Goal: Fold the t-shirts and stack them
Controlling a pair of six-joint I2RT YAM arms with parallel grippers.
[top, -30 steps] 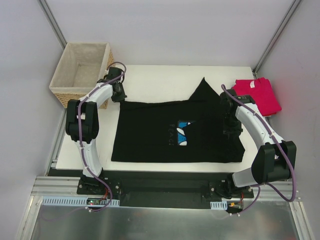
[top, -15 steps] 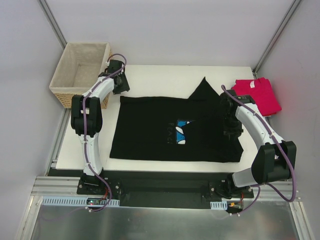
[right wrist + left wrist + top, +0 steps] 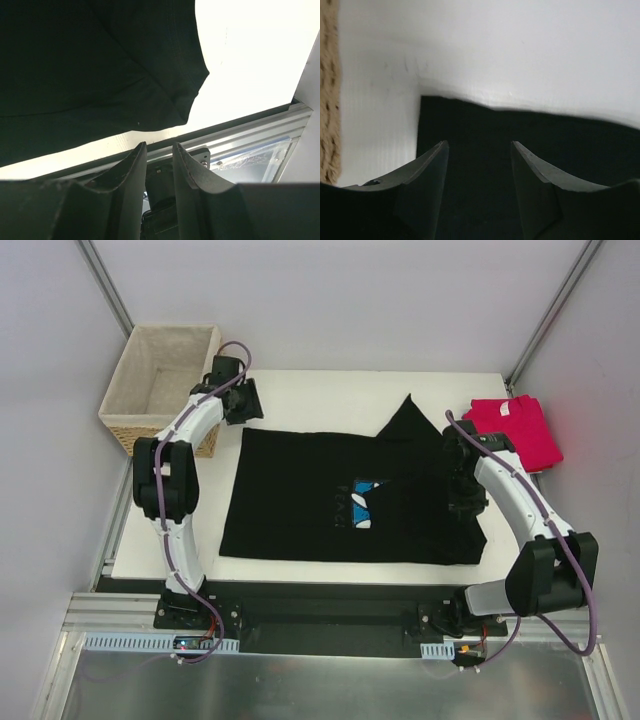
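Left tool [image 3: 479, 145] jaws apart; right tool [image 3: 159, 146] narrowly parted

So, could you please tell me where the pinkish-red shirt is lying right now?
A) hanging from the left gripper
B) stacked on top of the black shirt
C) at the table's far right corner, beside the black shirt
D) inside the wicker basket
C: the pinkish-red shirt lies at the far right corner of the table, to the side of the black shirt and not on it.
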